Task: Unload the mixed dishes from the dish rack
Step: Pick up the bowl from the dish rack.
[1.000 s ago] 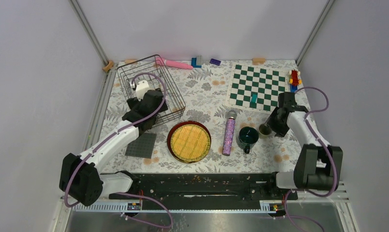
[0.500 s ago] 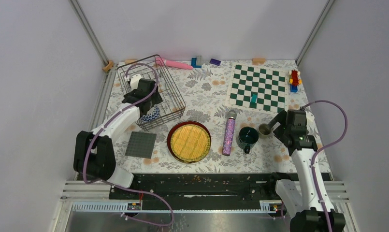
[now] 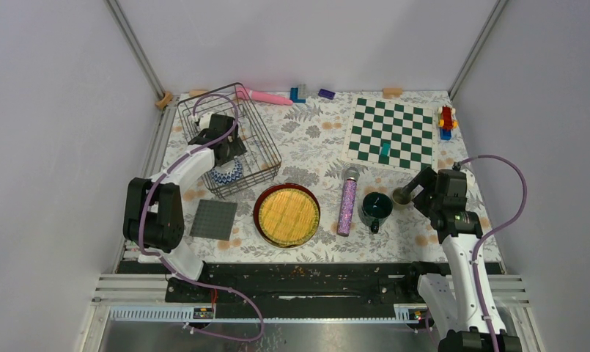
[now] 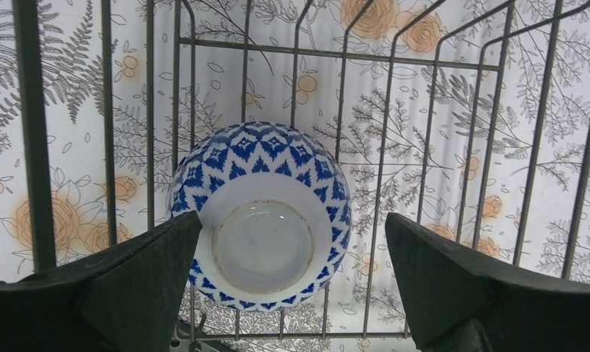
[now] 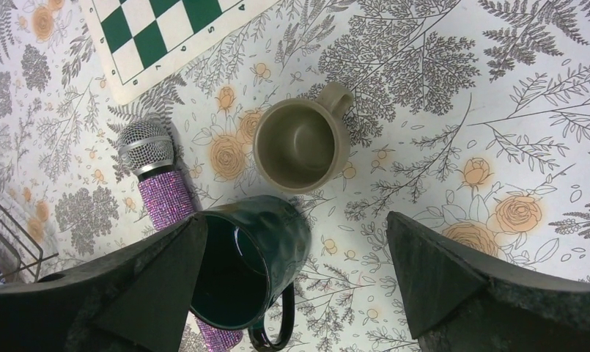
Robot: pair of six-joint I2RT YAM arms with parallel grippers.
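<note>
Top external view: the yellow woven-look plate [image 3: 287, 215], dark teal mug [image 3: 376, 207] and small greyish cup [image 3: 402, 195] sit on the worktop [image 3: 314, 139]; seemingly only the upturned blue-white patterned bowl [image 4: 262, 213] is left in the dish rack [image 3: 266, 158], under the spread left fingers [image 4: 130, 286]; the right fingers [image 5: 453, 286] are spread, empty.

The left hand [image 4: 288, 235] is low inside the rack [image 4: 382, 132], fingers spread narrower than the bowl [image 4: 262, 220], which lies bottom-up on the rack floor. Wire walls stand close on the far side and both flanks, and only the top is open. The right hand [image 5: 293, 220], jaws wide, hangs over the cup [image 5: 300, 145] and mug [image 5: 244, 268], which stand just beside each other. The cylinder [image 5: 160, 191] lies near the mug's other side, leaving a narrow gap there. Bare table [image 5: 438, 110] shows between the cup and the checkerboard [image 3: 391, 132].
</note>
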